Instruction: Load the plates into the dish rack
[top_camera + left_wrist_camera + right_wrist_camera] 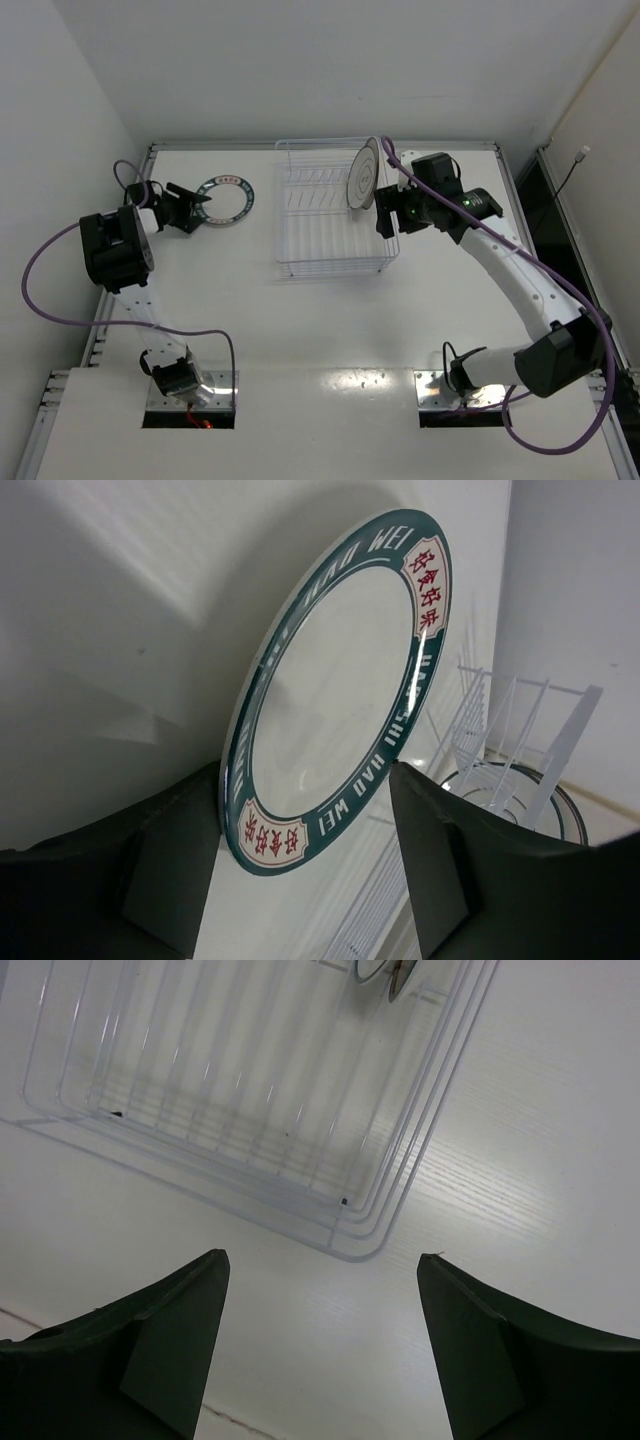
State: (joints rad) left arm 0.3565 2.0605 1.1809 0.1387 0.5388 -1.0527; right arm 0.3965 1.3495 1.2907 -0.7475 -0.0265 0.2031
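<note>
Dish rack (335, 262): two plates stand on edge, one behind the other, among the tines at the rack's right end. The rest of the rack holds nothing visible.

Teal-rimmed plate (225, 199): flat on the table (300, 340), left of the rack and well apart from it.

Top view only: both arms and the whole rack in one picture. Left wrist view only: red characters and white lettering on the teal rim (345, 695), with a grey plate (505, 785) behind the rack's wires. Right wrist view only: the rack's near corner (350, 1245) up close, with plate edges at the top of the picture.

Left gripper (200, 208): at the teal plate's far side from the rack. Its fingers (165, 880) are spread, with the plate's near rim between them. Contact cannot be told.

Right gripper (383, 212): just beside the rack's right side. Its fingers (150, 1350) are apart, with only bare table between them.
</note>
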